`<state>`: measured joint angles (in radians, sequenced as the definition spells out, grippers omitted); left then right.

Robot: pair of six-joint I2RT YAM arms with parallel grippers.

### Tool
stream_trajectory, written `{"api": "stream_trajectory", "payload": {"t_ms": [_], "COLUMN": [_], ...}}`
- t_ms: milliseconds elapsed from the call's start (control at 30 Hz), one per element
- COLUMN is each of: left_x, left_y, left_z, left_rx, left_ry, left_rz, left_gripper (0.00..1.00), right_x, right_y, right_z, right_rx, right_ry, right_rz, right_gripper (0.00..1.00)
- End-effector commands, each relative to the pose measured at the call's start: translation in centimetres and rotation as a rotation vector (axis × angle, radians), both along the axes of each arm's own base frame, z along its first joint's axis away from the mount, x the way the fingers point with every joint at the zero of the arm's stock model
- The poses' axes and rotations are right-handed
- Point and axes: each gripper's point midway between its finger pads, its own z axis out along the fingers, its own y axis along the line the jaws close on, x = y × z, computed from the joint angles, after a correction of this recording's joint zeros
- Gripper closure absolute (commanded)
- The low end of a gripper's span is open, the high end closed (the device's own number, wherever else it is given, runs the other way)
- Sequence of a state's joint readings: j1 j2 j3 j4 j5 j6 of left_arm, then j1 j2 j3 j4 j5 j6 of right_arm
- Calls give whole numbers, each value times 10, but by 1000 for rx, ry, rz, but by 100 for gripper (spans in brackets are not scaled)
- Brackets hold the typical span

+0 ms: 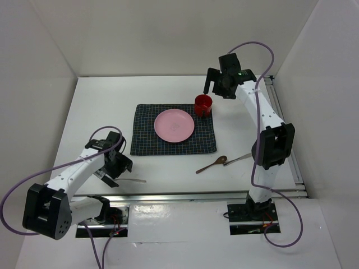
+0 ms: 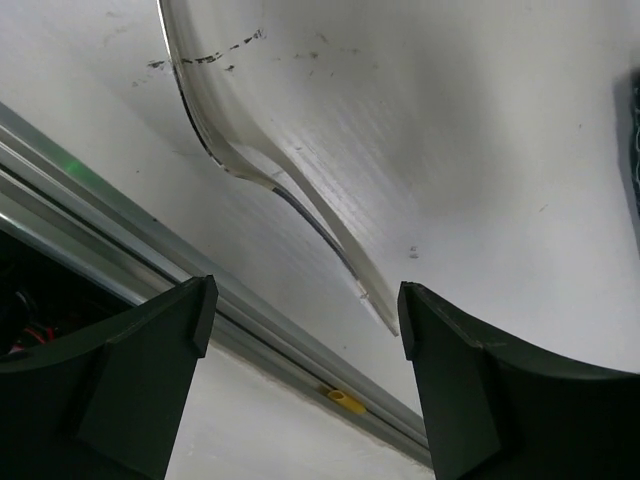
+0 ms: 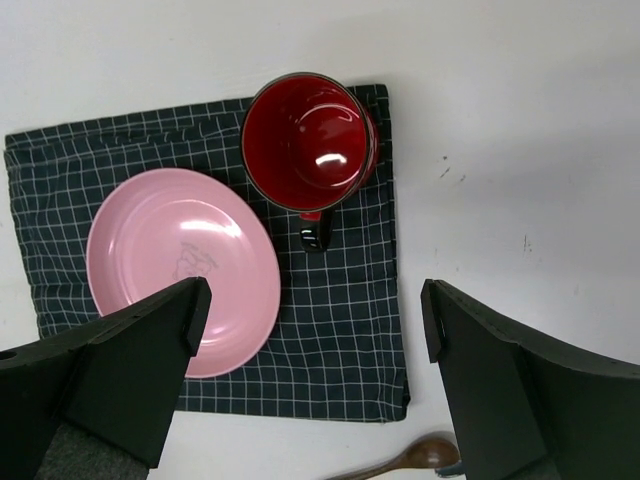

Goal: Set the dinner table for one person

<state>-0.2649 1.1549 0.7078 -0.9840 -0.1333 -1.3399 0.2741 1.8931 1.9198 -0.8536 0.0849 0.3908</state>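
Observation:
The white dinner table holds a dark checked cloth with a pink plate and a red mug at its far right corner. A wooden spoon and a metal utensil lie right of the cloth's near edge. Another metal utensil lies near the front left. My left gripper is open and empty, low beside it; in the left wrist view the utensil lies ahead of the gripper. My right gripper is open and empty, raised behind the mug.
An aluminium rail runs along the table's near edge, close under the left gripper. White walls enclose the table on the left, the far side and the right. The right wrist view shows the plate, the cloth and the spoon's bowl.

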Motion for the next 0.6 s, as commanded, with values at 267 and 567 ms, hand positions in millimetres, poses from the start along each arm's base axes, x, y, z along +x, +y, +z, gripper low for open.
{"api": "stream_trajectory", "payload": {"t_ms": [267, 567], "left_x": [16, 26], "left_y": [-6, 7], "left_z": [-26, -23], "left_rx": [-10, 63], "left_ry": [-19, -28], "left_rz": [81, 81], "left_gripper": [24, 81], "right_x": [-16, -18], "right_y": [4, 5], "right_z": [16, 21], "right_rx": [9, 11], "right_ry": [-47, -64], "right_rz": [59, 75], "right_gripper": [0, 2]}}
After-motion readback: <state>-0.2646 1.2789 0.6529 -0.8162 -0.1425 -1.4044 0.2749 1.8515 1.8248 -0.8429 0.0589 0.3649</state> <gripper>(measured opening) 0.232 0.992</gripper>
